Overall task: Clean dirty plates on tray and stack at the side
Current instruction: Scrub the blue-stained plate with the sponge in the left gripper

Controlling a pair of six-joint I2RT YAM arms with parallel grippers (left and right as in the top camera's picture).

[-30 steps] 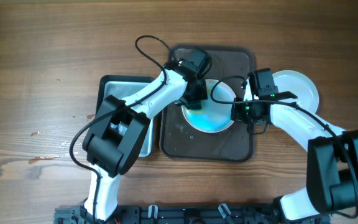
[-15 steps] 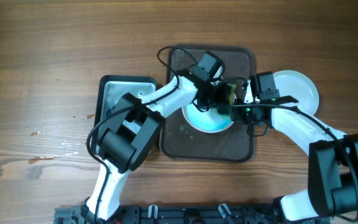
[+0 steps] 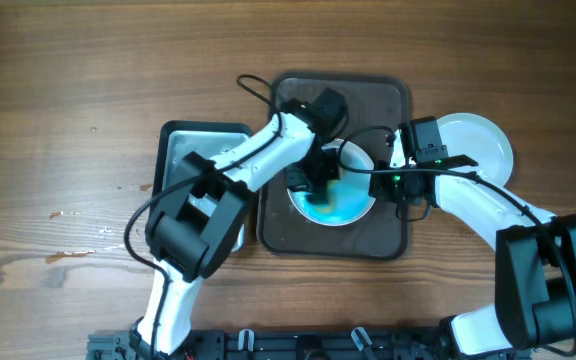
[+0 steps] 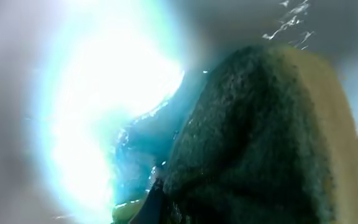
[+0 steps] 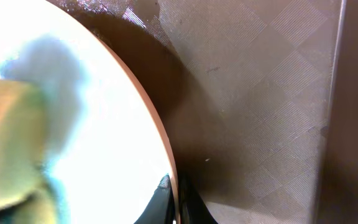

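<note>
Left tool (image 3: 313, 180) is clamped on a sponge (image 4: 260, 143) pressed onto the blue-smeared plate (image 3: 353, 205) on the tray (image 3: 368, 240), its right rim is gripped by the right tool (image 5: 174, 200), white plate (image 3: 483, 140) is seen right of tray.

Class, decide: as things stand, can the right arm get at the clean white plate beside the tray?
Likely yes: the clean plate lies mostly uncovered beside that arm. But the right gripper seems shut on the rim of the smeared plate in the tray, so it must let go first.
</note>
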